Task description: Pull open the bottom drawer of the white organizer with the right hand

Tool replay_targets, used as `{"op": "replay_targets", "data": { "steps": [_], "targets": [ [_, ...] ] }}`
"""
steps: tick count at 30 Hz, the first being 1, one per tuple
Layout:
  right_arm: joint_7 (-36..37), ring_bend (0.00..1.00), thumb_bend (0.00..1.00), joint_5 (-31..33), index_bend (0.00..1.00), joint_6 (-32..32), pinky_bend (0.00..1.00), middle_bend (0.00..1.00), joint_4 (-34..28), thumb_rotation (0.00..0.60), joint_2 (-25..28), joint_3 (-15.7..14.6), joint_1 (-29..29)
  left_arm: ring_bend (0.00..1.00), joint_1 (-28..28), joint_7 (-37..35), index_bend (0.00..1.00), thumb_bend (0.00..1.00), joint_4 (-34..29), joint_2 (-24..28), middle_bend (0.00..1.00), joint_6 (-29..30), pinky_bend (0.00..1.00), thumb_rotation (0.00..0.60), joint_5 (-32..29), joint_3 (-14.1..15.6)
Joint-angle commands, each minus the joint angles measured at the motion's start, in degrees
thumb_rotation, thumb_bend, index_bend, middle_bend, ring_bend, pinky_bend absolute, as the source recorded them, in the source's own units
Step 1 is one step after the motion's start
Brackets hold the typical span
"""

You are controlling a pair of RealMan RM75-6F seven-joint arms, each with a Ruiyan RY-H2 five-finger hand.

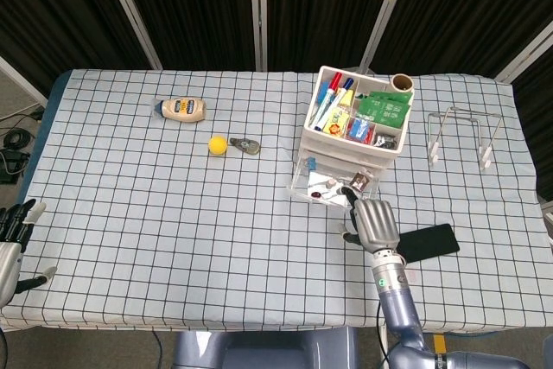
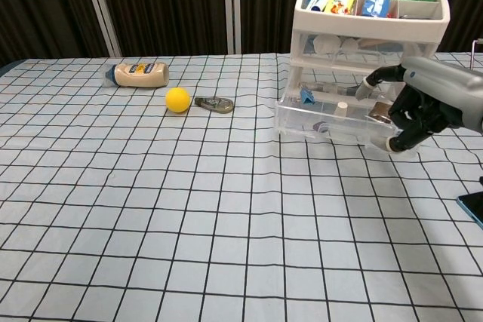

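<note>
The white organizer (image 1: 349,146) (image 2: 303,14) stands at the back right of the table, its top tray full of pens and packets. Its clear bottom drawer (image 1: 313,186) (image 2: 324,129) sticks out toward me, with small items lying inside. My right hand (image 1: 374,223) (image 2: 425,106) is open around the right end of the drawer front, fingers above the drawer and thumb low in front of it. My left hand (image 1: 12,235) hangs off the table's near-left edge with its fingers apart and holds nothing; only the head view shows it.
A mayonnaise bottle (image 1: 182,109) (image 2: 138,75), a yellow ball (image 1: 219,145) (image 2: 177,99) and a metal clip (image 1: 247,145) (image 2: 214,103) lie at the back left. A black phone (image 1: 428,242) lies right of my right hand. A wire rack (image 1: 462,136) stands right of the organizer.
</note>
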Motion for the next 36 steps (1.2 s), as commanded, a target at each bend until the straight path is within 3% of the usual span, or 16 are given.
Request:
{"op": "replay_targets", "data": {
  "steps": [1,5,12,17,25,36],
  "targets": [
    [-0.9,0.86,0.19,-3.0,0.29,1.1,0.91,0.87,-3.1,0.600,1.9,0.2,0.2,0.00,-0.1,-0.8,0.00,0.02,0.4,0.0,0.00,-0.1,0.00,0.600,-0.4,-0.3],
    [-1.5,0.86,0.16,-4.1,0.30,-0.1,0.91,0.88,-5.8,0.600,4.7,1.1,1.1,0.00,-0.2,-1.6,0.00,0.02,0.9,0.1,0.00,-0.4,0.00,0.600,-1.6,-0.9],
    [-0.7,0.88,0.16,-2.0,0.33,-5.7,0.91,0.90,-10.6,0.600,12.9,5.7,4.2,0.00,-0.6,-0.7,0.00,0.02,0.9,-0.7,0.00,0.0,0.00,0.600,-2.5,-1.9],
    [-4.2,0.90,0.15,0.3,0.34,-10.2,0.91,0.92,-11.7,0.600,17.9,7.6,8.1,0.00,-0.6,-0.8,0.00,0.02,3.1,-2.2,0.00,1.8,0.00,0.600,-2.0,-2.9],
    [-8.5,0.92,0.15,7.6,0.37,-17.8,0.92,0.96,-7.9,0.600,21.5,7.0,14.5,0.00,-2.0,0.8,0.00,0.02,4.4,-3.0,0.00,-1.1,0.00,0.600,-3.0,-3.0],
    [-11.0,0.99,0.15,16.0,0.36,-23.6,0.92,1.00,-1.7,0.600,22.2,5.3,21.6,0.00,-3.4,1.7,0.00,0.02,-0.4,1.4,0.00,-2.5,0.00,0.600,-3.2,-3.9]
  ]
}}
